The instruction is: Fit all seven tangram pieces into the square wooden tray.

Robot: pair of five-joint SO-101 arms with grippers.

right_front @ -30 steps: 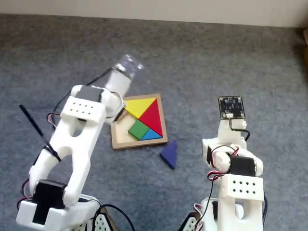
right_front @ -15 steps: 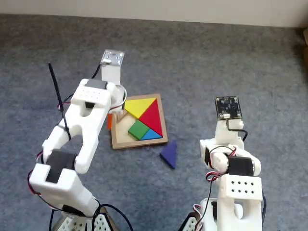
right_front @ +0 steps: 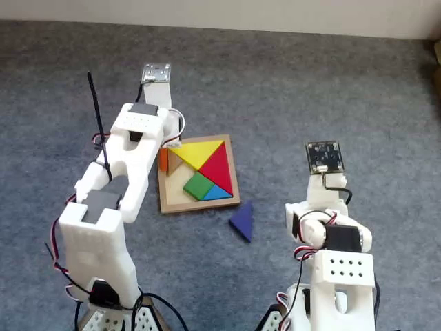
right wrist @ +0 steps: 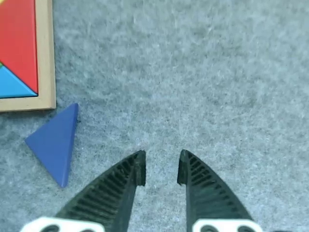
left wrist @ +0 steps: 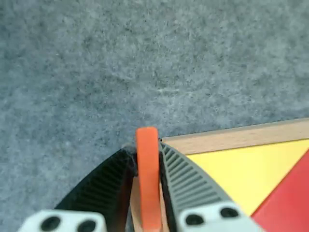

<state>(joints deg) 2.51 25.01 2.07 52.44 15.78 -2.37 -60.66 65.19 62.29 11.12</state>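
Orange piece (left wrist: 147, 193) is clamped on edge in the left pincer (left wrist: 147, 152), right over the corner of the wooden tray (left wrist: 231, 137), so it isn't seated yet. Inside the tray I count yellow (right_front: 196, 153), red (right_front: 219, 169), green (right_front: 198, 185) and light blue (right_front: 219, 192) lying flat. There's maybe a small brown one beside the yellow, but that's hard to tell from bare wood. The dark blue triangle (right wrist: 55, 140) lies on the grey bench (right_front: 310, 89) just outside the tray. The right pincer (right wrist: 161, 166) hangs open and empty near it. I'd say a bit past halfway, two pieces to go.
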